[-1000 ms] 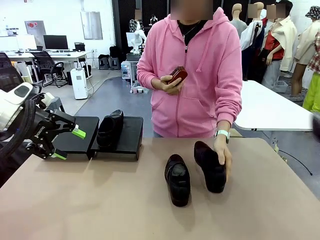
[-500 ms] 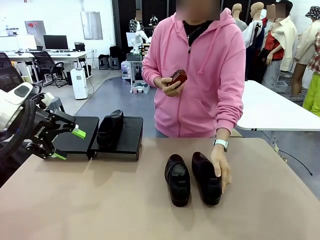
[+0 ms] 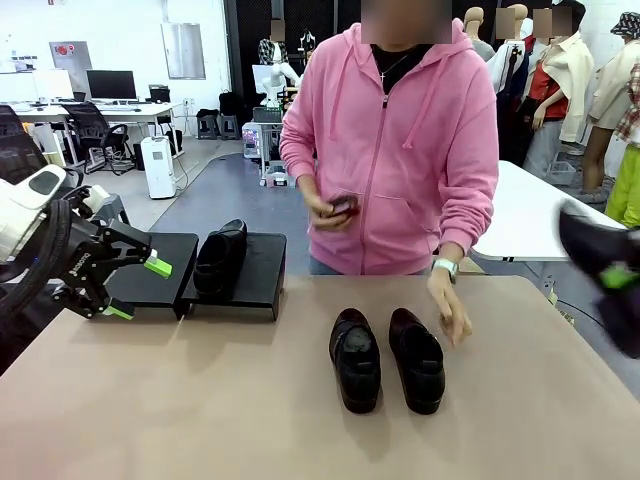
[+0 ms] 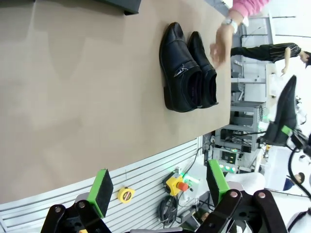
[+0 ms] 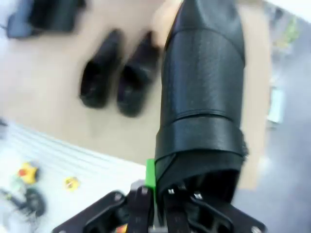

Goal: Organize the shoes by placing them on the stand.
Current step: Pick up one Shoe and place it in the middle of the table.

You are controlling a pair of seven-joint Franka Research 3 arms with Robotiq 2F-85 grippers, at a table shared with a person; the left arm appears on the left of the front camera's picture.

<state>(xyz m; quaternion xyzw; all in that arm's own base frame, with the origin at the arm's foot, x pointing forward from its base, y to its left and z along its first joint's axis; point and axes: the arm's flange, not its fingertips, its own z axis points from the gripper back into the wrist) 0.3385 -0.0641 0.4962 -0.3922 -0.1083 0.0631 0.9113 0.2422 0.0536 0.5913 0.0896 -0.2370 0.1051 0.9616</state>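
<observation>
Two glossy black shoes lie side by side mid-table, toes away from me: one (image 3: 355,358) on the left and one (image 3: 417,358) on the right, also seen in the left wrist view (image 4: 181,68). A third shoe (image 3: 220,255) rests on the right section of the black stand (image 3: 262,270). My left gripper (image 3: 137,288) hangs open and empty at the table's left edge, in front of the stand. My right gripper (image 3: 620,285) comes in at the right edge, shut on a fourth shoe (image 3: 588,240). That shoe (image 5: 204,97) looms large in the right wrist view.
A person in a pink hoodie stands at the far side. One hand (image 3: 450,315) hovers just right of the shoe pair. The other hand holds a small brown block (image 3: 343,207) at the waist. A white table (image 3: 540,215) stands behind on the right.
The person slid the right-hand shoe up beside the other, let it go and lowered the brown block. My right gripper with its shoe has come into view at the right edge. My left arm stayed still.
</observation>
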